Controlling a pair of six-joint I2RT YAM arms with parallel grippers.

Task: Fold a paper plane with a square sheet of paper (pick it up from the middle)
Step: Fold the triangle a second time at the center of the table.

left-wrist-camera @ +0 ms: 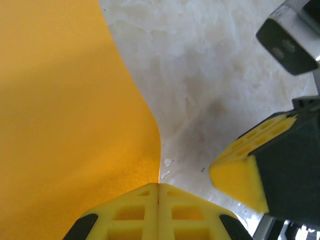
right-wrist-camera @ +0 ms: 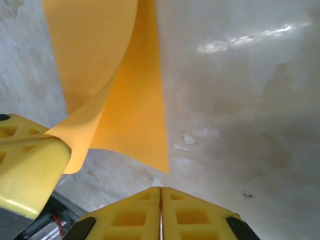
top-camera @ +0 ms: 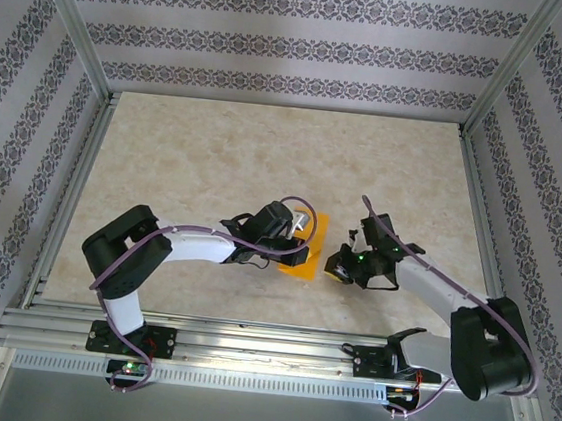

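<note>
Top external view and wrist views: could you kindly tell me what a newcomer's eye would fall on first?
The bright orange square sheet of paper stands out on the pale marbled table between the two arms. Close up, the left gripper is shut on its edge, the paper curling upward, while the right gripper is shut just short of it, holding nothing.
</note>
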